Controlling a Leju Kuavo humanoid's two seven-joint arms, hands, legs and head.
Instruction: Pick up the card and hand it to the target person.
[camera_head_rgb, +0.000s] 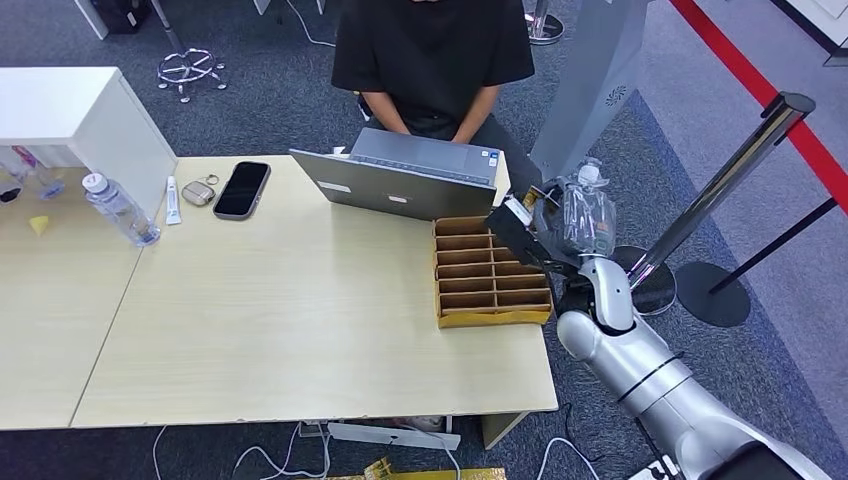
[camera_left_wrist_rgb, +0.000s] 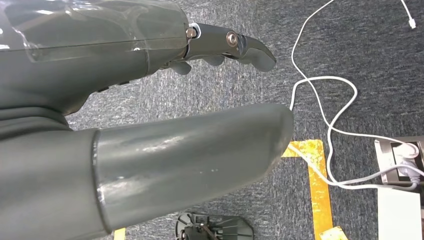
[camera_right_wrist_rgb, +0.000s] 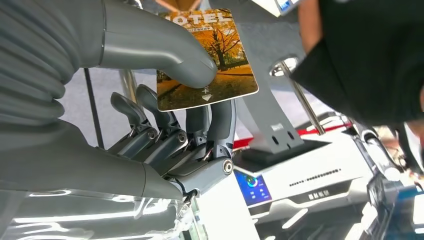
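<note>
A pale wooden table (camera_head_rgb: 300, 330) stood on grey carpet, with a person in a black shirt (camera_head_rgb: 432, 50) seated at its far side behind an open grey laptop (camera_head_rgb: 400, 178). The card (camera_right_wrist_rgb: 207, 57), printed with an autumn tree scene and the letters "OTEL", was pinched in the robot's right hand (camera_head_rgb: 560, 225), the thick grey thumb (camera_right_wrist_rgb: 165, 52) pressed on its face and the darker fingers (camera_right_wrist_rgb: 220, 120) curled up behind it. That hand, wrapped in clear plastic, was raised off the table's right end, just beyond a brown cardboard organiser (camera_head_rgb: 490, 272) with slotted compartments, and the seated person was ahead of it and to its left. In the right wrist view the person's black sleeve (camera_right_wrist_rgb: 370, 60) lay close beyond the card. Behind the hand stood a grey kiosk panel (camera_head_rgb: 590, 90), and to its right a metal barrier post (camera_head_rgb: 720, 185) on a round base. Far to the hand's left, across the table, lay a black phone (camera_head_rgb: 241, 188), a small key fob (camera_head_rgb: 199, 192), a white tube (camera_head_rgb: 172, 200) and a clear plastic bottle (camera_head_rgb: 120, 210), beside a white box (camera_head_rgb: 80, 120). The left hand (camera_left_wrist_rgb: 150, 100) hung over the carpet, its thumb and fingers apart and holding nothing, above white cables (camera_left_wrist_rgb: 325, 110) and yellow floor tape (camera_left_wrist_rgb: 317, 185).
</note>
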